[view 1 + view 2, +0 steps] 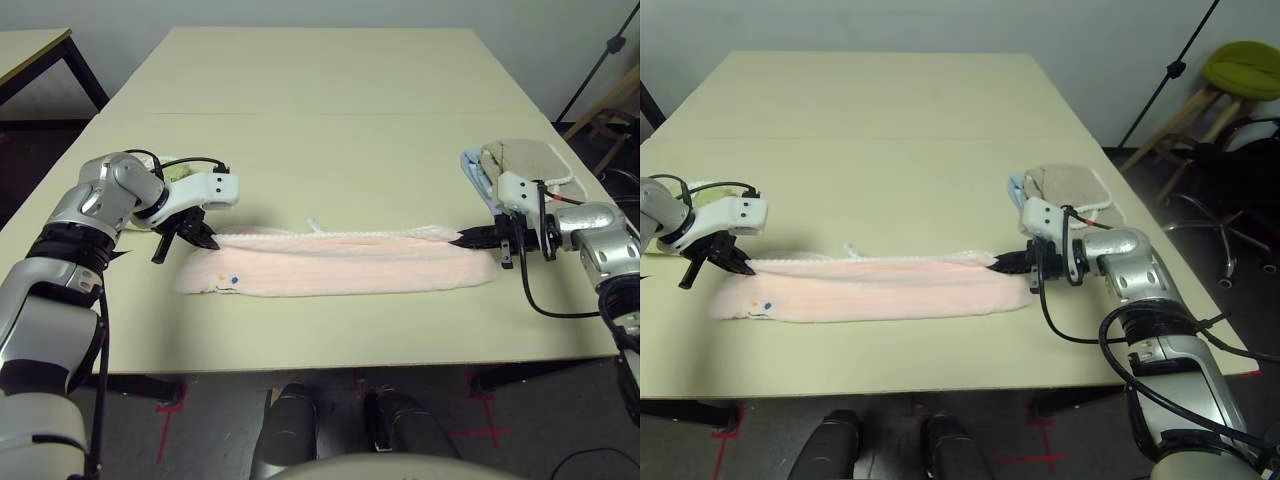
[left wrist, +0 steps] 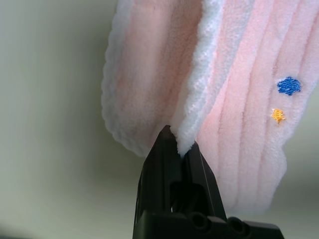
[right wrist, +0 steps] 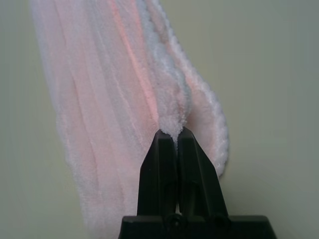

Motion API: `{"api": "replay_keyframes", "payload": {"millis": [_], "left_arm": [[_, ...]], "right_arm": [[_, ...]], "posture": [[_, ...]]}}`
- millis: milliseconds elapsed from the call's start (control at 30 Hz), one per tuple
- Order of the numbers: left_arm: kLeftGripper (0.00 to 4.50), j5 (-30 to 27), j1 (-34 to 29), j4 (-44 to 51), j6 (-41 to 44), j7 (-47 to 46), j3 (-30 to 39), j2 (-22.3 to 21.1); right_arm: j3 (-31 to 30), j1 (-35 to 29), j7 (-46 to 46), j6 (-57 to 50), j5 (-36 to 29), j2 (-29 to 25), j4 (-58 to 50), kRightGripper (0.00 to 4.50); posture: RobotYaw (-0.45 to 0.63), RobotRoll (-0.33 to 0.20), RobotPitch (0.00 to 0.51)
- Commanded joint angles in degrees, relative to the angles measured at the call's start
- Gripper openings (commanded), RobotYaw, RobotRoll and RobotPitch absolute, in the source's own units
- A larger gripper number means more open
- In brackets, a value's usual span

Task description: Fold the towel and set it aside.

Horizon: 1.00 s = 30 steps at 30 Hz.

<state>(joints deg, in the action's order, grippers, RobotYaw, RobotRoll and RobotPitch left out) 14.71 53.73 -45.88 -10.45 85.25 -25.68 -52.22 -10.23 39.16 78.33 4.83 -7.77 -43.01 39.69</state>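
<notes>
On the table (image 1: pixel 330 150), from the head view, the towel (image 1: pixel 340 268) lies folded lengthwise between both grippers. Left wrist view: left gripper (image 2: pixel 178 144) pinches the white edging. Right wrist view: right gripper (image 3: pixel 170 133) is clamped on the opposite end. Advice: release both ends evenly, keeping edges aligned.

Pale pink terry towel (image 1: pixel 340 265) folded into a long narrow strip, flat across the table's near half
</notes>
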Motion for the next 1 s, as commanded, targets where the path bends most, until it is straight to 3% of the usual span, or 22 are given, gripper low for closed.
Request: {"api": "replay_keyframes", "payload": {"millis": [33, 133, 167, 233, 333, 400, 533, 600, 767, 900, 1000], "left_arm": [[1.06, 1.7, 0.3, -2.4, -1.1, -1.9, 0.9, 0.0], [2.07, 2.5, 1.0, -3.8, -2.0, -5.4, 1.7, 0.5], [2.38, 2.7, 1.2, -4.3, -2.2, -6.5, 2.0, 0.6], [3.01, 2.1, 1.7, -4.8, -1.6, -7.6, 3.1, 0.5], [4.06, 0.5, 2.5, -4.5, 0.3, -9.1, 6.0, -0.1], [4.5, -1.1, 2.2, -2.8, 2.1, -9.2, 8.5, -1.3], [4.5, -7.7, -0.2, 4.0, 11.5, -7.0, 15.0, -2.5], [4.5, -11.8, -3.1, 9.8, 18.9, -5.4, 18.2, -3.2], [4.5, -21.4, -13.7, 25.7, 35.3, -5.2, 25.9, -4.6], [4.5, -33.7, -22.4, 39.6, 50.7, -9.1, 35.2, -1.3], [4.5, -38.4, -26.4, 44.5, 55.9, -12.3, 38.9, 0.4]], "right_arm": [[0.6, 0.4, -0.7, 0.5, 1.7, 0.0, 2.2, 0.0], [0.9, 1.8, -3.2, 2.0, 2.8, 1.2, 4.1, 0.0], [1.0, 2.3, -3.8, 2.1, 3.0, 1.5, 4.6, 0.22], [1.6, 3.2, -4.3, 1.9, 2.7, 2.0, 5.3, 0.68], [3.5, 4.8, -4.1, -0.5, 0.5, 2.4, 5.2, 1.83], [5.2, 6.2, -2.6, -4.3, -1.6, 2.0, 4.0, 2.47], [6.3, 6.9, 3.6, -11.8, -3.9, -1.8, 0.5, 3.99], [5.4, 6.3, 6.8, -15.9, -3.5, -4.8, -1.1, 4.46], [5.3, 3.9, 9.6, -24.5, -3.9, -8.4, -4.5, 4.46], [9.9, -1.0, 2.2, -38.6, -8.1, -7.9, -15.4, 4.46], [12.8, -4.2, -0.2, -46.6, -12.4, -7.4, -21.6, 4.46]], "posture": [[0.16, 0.0, 0.149], [0.16, 0.0, 0.149], [0.16, 0.0, 0.149], [0.16, 0.0, 0.149], [0.16, 0.0, 0.149], [0.16, 0.0, 0.149], [0.16, 0.0, 0.149], [0.16, 0.0, 0.149], [0.17, 0.0, 0.152], [0.18, 0.0, 0.16], [0.18, 0.0, 0.164]]}}
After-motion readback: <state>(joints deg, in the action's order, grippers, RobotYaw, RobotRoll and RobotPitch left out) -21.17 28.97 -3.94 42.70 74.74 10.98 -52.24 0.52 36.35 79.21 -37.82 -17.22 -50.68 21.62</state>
